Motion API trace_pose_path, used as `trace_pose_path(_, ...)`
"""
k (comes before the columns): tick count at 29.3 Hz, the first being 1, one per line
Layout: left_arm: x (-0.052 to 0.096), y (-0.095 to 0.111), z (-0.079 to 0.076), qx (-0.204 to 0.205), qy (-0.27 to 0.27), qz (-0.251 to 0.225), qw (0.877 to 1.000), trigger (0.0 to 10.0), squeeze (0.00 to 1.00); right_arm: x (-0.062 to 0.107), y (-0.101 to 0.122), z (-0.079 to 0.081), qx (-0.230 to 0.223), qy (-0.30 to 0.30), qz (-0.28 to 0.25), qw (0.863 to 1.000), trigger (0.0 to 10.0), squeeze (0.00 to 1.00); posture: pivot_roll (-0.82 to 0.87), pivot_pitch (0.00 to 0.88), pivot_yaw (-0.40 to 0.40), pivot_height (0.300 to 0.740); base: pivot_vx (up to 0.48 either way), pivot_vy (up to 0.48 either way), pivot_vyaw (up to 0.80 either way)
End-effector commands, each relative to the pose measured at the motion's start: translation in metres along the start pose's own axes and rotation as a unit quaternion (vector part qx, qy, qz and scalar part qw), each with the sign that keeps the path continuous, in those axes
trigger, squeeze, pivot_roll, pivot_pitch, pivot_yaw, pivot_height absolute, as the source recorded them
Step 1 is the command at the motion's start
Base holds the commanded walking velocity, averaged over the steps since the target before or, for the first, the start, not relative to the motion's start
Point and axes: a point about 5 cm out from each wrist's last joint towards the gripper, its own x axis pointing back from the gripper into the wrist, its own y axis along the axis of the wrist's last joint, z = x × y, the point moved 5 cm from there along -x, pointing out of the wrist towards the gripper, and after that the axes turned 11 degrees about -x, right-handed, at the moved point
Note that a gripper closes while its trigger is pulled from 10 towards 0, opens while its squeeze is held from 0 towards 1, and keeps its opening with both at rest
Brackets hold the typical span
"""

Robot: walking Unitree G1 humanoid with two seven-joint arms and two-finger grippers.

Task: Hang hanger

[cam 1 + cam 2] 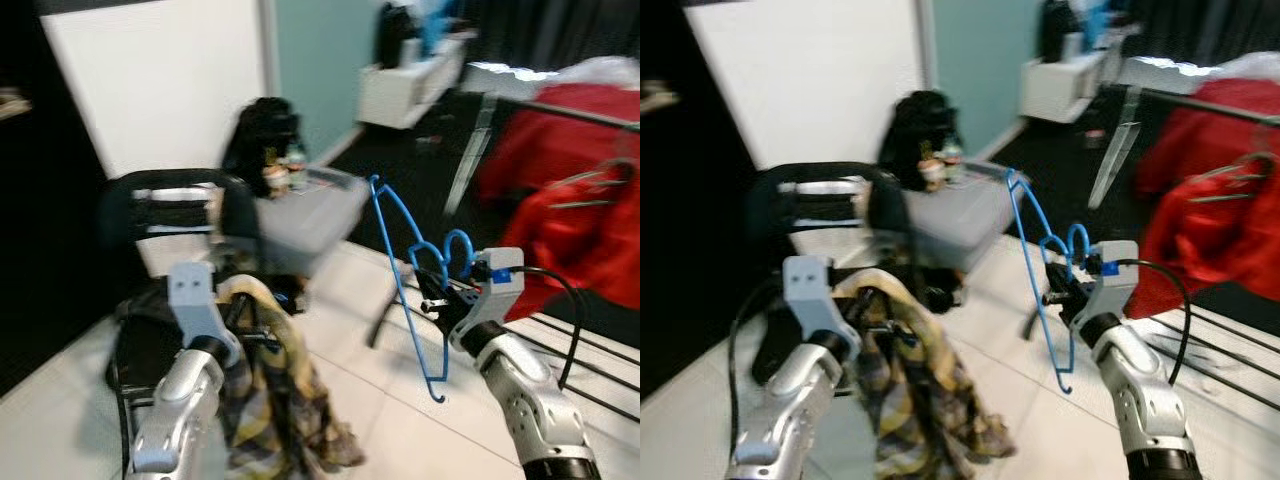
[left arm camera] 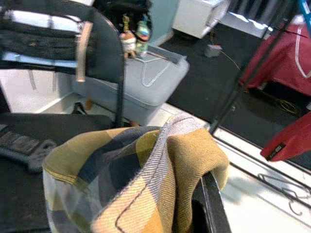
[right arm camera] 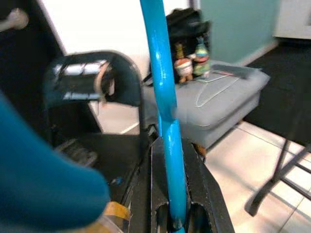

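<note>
At lower left, the left pincer (image 1: pixel 243 318) is clamped on a yellow plaid cloth (image 1: pixel 275 400). At centre right, the right pincer (image 1: pixel 432 291) grips the blue hanger (image 1: pixel 402 270). Behind stand a black chair (image 1: pixel 170 215), a grey storage bin (image 1: pixel 310 215), and, upper right, red garments (image 1: pixel 570 200) on a clothes rack (image 1: pixel 560 110).

text: none legible | labels/brands/numbers: none readable | red garment (image 2: pixel 286 141) carried a small dark tag, too blurred to read | head views motion-blurred
</note>
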Motion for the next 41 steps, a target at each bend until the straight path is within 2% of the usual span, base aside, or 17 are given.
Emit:
trace_pose_path(1, -0.002, 0.007, 0.003, -0.013, 0.001, -0.017, 1.000, 10.0, 0.00, -0.001, 0.000, 0.003, 0.008, 0.005, -0.007, 1.000, 10.0, 0.00, -0.12, 0.000, -0.018, 0.740, 0.000, 0.000, 0.66)
trace_pose_path(17, -0.006, 0.005, 0.005, -0.023, 0.008, -0.014, 1.000, 10.0, 0.00, -0.006, -0.004, 0.023, 0.013, 0.071, -0.004, 0.997, 10.0, 0.00, -0.11, 0.000, -0.006, 0.740, 0.000, 0.000, 0.66)
trace_pose_path(23, -0.006, 0.003, 0.007, -0.025, 0.007, -0.012, 1.000, 10.0, 0.00, -0.005, -0.010, 0.037, 0.015, 0.113, 0.007, 0.993, 10.0, 0.00, -0.11, 0.000, 0.001, 0.740, 0.000, 0.000, 0.66)
trace_pose_path(29, -0.006, 0.001, 0.007, -0.027, 0.005, -0.008, 1.000, 10.0, 0.00, -0.005, -0.014, 0.042, 0.023, 0.126, 0.015, 0.992, 10.0, 0.00, -0.11, 0.000, 0.004, 0.740, 0.000, 0.000, 0.67)
trace_pose_path(41, -0.008, 0.001, 0.006, -0.028, 0.003, -0.008, 1.000, 10.0, 0.00, -0.005, -0.013, 0.042, 0.026, 0.132, 0.017, 0.991, 10.0, 0.00, -0.11, 0.000, 0.001, 0.740, 0.000, 0.000, 0.67)
